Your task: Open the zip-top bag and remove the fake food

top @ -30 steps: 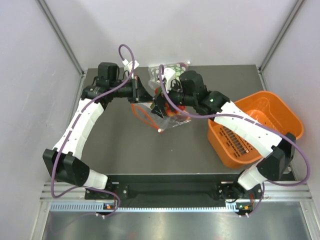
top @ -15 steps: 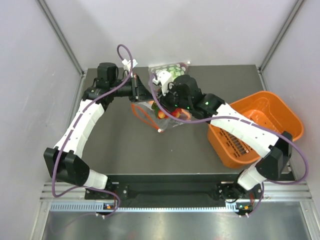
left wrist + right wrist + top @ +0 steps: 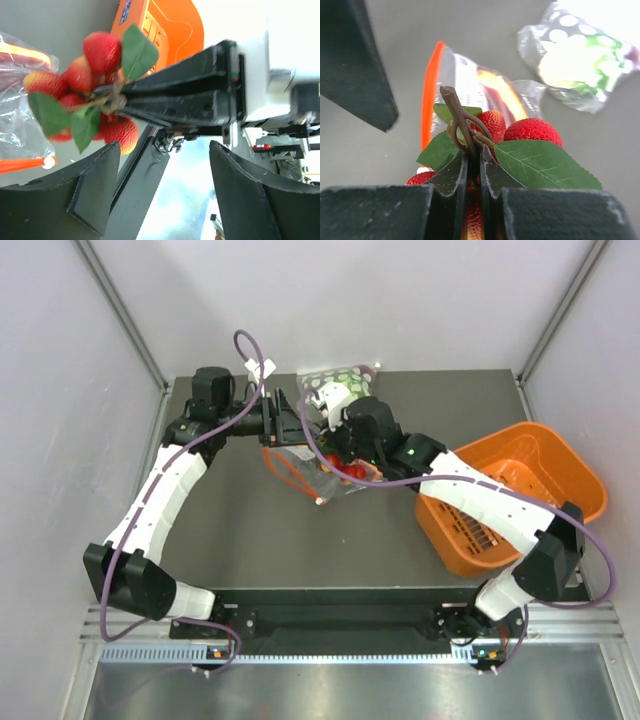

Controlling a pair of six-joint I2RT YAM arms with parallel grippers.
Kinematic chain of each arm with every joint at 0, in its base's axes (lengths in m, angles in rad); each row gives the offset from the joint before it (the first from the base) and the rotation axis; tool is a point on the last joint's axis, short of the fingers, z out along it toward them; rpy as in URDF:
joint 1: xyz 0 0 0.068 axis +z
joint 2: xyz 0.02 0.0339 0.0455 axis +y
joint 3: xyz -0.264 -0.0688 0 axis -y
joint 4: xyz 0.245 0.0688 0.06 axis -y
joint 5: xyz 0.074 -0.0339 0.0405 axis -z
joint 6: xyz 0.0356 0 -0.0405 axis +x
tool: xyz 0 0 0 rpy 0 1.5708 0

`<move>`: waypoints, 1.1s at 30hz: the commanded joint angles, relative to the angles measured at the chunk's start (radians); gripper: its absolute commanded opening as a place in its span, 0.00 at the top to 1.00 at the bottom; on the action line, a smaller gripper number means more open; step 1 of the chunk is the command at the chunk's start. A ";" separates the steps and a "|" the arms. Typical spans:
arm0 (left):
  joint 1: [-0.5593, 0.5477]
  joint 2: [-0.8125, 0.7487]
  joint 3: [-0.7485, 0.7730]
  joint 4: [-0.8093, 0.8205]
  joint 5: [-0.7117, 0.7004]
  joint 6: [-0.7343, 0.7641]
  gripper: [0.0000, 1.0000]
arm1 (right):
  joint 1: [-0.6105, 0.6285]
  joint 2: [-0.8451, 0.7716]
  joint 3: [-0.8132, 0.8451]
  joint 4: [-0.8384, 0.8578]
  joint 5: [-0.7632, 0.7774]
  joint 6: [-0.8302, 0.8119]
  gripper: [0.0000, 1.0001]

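Now, right gripper (image 3: 472, 170): clamped on the brown stem of the fake food (image 3: 530, 131)
Fake food: red berries with green leaves, above the zip-top bag (image 3: 462, 75)
Zip-top bag: lying on the table (image 3: 240, 530), far middle
Left gripper (image 3: 164, 150): jaws spread, gripping nothing

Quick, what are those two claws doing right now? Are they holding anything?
Left gripper: open, holding nothing.
Right gripper: shut on the brown stem of the red plastic berry cluster with green leaves.
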 commanded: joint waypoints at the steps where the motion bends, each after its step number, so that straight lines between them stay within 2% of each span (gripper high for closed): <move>1: 0.006 -0.032 0.013 -0.004 -0.029 0.038 0.23 | -0.007 -0.093 0.025 0.070 0.122 0.021 1.00; 7: 0.035 -0.021 0.034 -0.146 -0.230 0.138 0.22 | -0.051 -0.167 0.066 -0.009 0.242 0.032 1.00; 10: 0.056 -0.024 0.005 -0.150 -0.250 0.139 0.21 | -0.099 -0.223 0.060 -0.078 0.294 0.061 1.00; 14: 0.075 -0.029 -0.020 -0.143 -0.269 0.144 0.21 | -0.177 -0.322 0.028 -0.216 0.378 0.200 1.00; 18: 0.079 -0.020 -0.027 -0.141 -0.270 0.155 0.20 | -0.225 -0.414 0.013 -0.453 0.536 0.309 1.00; 25: 0.081 0.000 -0.069 -0.121 -0.269 0.159 0.20 | -0.447 -0.582 -0.171 -0.625 0.483 0.504 0.99; 30: 0.081 0.005 -0.086 -0.132 -0.270 0.178 0.20 | -0.545 -0.624 -0.312 -0.625 0.434 0.547 0.99; 33: 0.081 0.006 -0.084 -0.147 -0.273 0.193 0.20 | -0.581 -0.609 -0.339 -0.610 0.377 0.544 0.78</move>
